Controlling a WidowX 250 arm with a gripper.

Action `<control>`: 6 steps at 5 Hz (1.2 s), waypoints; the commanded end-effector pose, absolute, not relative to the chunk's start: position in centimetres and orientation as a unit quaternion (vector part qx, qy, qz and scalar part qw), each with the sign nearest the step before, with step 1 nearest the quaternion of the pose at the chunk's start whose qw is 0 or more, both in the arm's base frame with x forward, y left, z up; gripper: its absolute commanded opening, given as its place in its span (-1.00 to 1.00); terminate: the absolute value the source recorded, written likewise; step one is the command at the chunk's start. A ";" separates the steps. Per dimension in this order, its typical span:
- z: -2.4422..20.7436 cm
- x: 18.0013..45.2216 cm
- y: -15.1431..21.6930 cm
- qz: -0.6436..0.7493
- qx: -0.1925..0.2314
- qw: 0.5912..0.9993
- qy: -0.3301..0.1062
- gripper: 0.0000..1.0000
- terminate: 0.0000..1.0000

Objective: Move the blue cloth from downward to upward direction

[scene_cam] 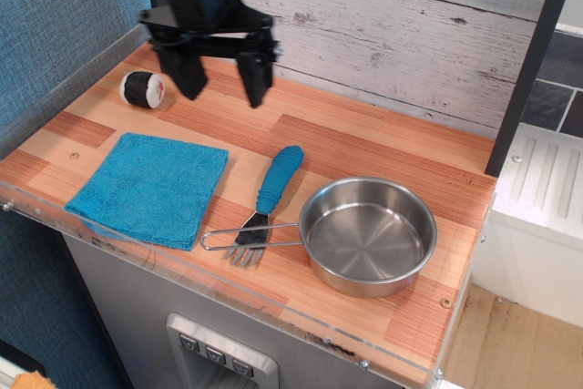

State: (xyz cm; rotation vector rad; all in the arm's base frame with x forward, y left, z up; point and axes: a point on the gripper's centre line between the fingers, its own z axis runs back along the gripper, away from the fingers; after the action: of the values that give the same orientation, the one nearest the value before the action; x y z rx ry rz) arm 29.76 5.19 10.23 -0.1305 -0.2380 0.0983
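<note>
The blue cloth (150, 188) lies flat on the wooden counter at the front left, near the front edge. My gripper (224, 92) hangs above the counter behind the cloth, toward the back left. Its two black fingers (256, 81) stand apart and hold nothing. The gripper is clear of the cloth, some way above and behind it.
A black-and-white sushi roll (143, 88) sits at the back left, just left of the gripper. A fork with a blue handle (271, 190) lies right of the cloth. A steel pan (366, 234) stands at the front right. A dark post (165, 43) rises behind the gripper.
</note>
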 end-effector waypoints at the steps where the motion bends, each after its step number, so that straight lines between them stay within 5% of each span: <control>1: 10.6 28.4 7.9 0.041 -0.026 0.987 -0.154 1.00 -1.00; 6: 3.6 25.5 11.1 0.029 0.041 0.994 -0.097 1.00 -1.00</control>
State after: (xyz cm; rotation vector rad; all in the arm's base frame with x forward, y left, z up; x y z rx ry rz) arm 25.09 10.46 2.33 0.0679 -0.1531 0.0510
